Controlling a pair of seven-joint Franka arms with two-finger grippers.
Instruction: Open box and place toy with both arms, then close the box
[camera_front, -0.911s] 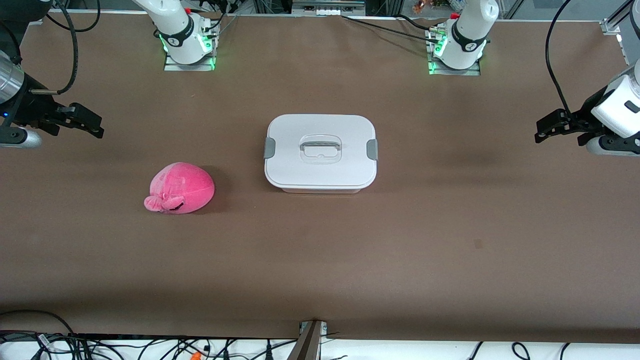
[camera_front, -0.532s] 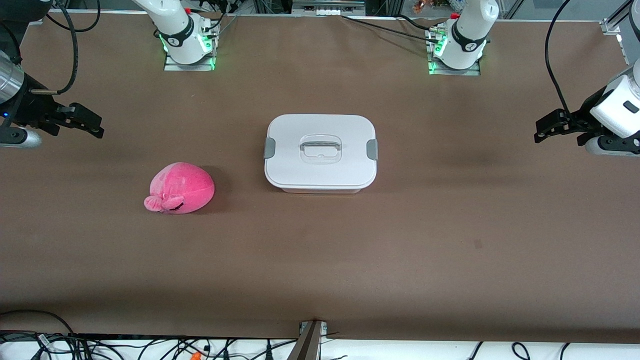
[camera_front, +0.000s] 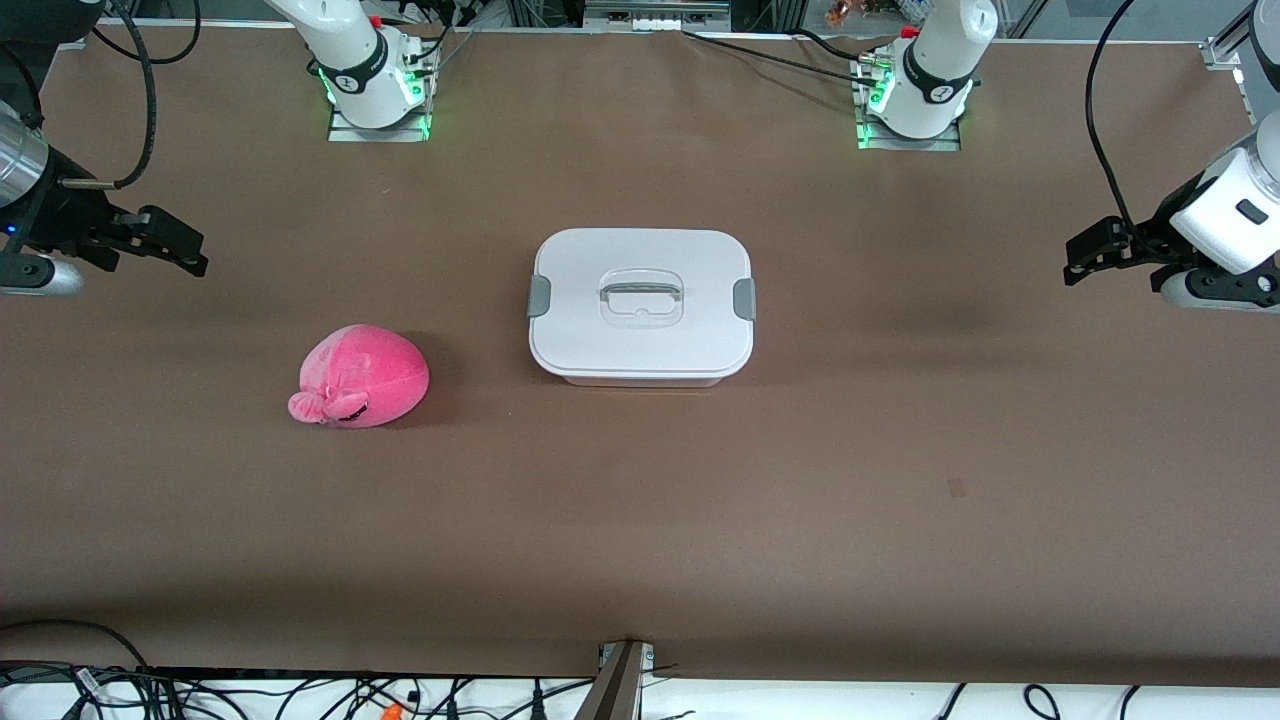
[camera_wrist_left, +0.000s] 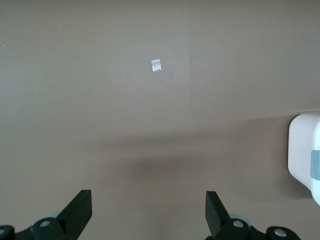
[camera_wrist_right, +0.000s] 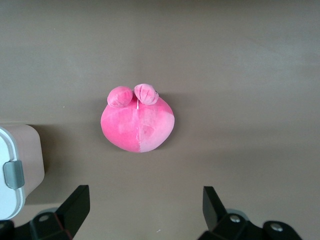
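The box (camera_front: 640, 305) stands shut in the middle of the table, its white lid held by two grey side clips, with a clear handle on top. The bright pink toy (camera_front: 360, 377) lies beside it toward the right arm's end, slightly nearer the front camera. My right gripper (camera_front: 175, 245) hangs open and empty over bare table at that end; its wrist view shows the toy (camera_wrist_right: 138, 120) and a box corner (camera_wrist_right: 17, 170) ahead of the gripper (camera_wrist_right: 145, 200). My left gripper (camera_front: 1085, 255) hangs open and empty over the other end, with a box corner (camera_wrist_left: 302, 155) past the gripper (camera_wrist_left: 148, 205).
The arm bases (camera_front: 375, 85) (camera_front: 915, 95) stand along the table edge farthest from the front camera. A small mark (camera_front: 956, 487) sits on the brown tabletop. Cables (camera_front: 300, 695) and a metal bracket (camera_front: 620, 680) lie at the nearest edge.
The left arm's gripper has shifted a little toward the box. The right arm, box and toy have not moved.
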